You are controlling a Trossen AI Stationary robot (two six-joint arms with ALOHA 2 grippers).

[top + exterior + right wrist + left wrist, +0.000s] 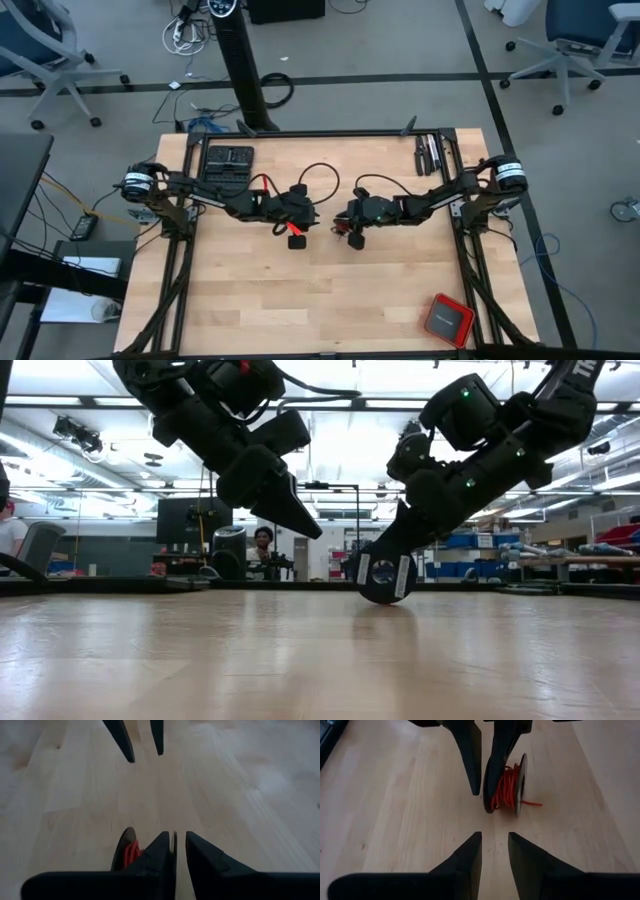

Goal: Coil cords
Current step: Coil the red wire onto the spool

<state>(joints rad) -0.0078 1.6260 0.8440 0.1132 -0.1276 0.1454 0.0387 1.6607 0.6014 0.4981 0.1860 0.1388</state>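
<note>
Overhead view straight down, low view level across table (330, 300), facing wrist views close

Red cord (506, 790) wound on upright spool.

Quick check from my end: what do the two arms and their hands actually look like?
Both arms are dark, jointed, with black looping cables and white-banded shoulder joints. Left hand shows red accents. Tapered black fingers; green indicator lights dot the right arm.
</note>
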